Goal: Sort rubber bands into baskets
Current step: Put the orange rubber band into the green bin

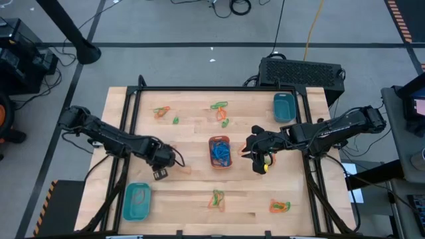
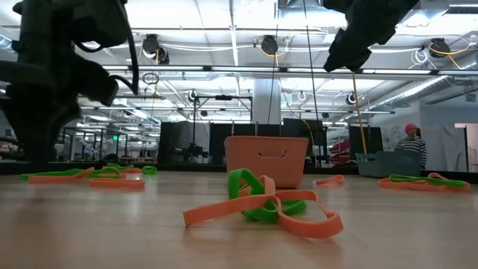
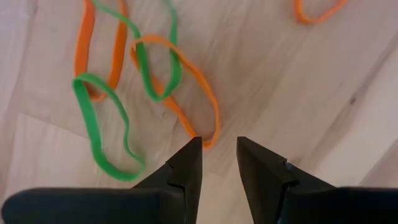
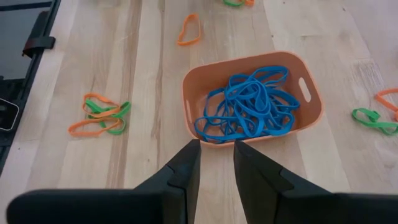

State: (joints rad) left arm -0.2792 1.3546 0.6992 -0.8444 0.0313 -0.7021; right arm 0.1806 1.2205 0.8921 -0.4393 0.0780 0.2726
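Orange and green rubber bands (image 3: 134, 81) lie tangled on the wood under my left gripper (image 3: 219, 142). That gripper points down with its fingers open a narrow gap and nothing between them. In the high view it (image 1: 161, 171) hangs left of the orange basket (image 1: 220, 151), which holds blue bands (image 4: 249, 102). My right gripper (image 4: 216, 144) is also open and hovers at the basket's right side (image 1: 257, 159), slanting down toward it. One teal basket (image 1: 283, 106) stands at the far right and another (image 1: 137, 201) at the near left. My left gripper's fingertips (image 3: 194, 146) stand over the end of one orange band's loop (image 3: 210, 127), coming from above. I cannot tell whether they touch it.
More orange and green bands lie loose at the far left (image 1: 161, 111), far middle (image 1: 220, 106), near middle (image 1: 217, 198) and near right (image 1: 279, 206). A single orange band (image 4: 189, 28) lies left of the orange basket. A black frame borders the table.
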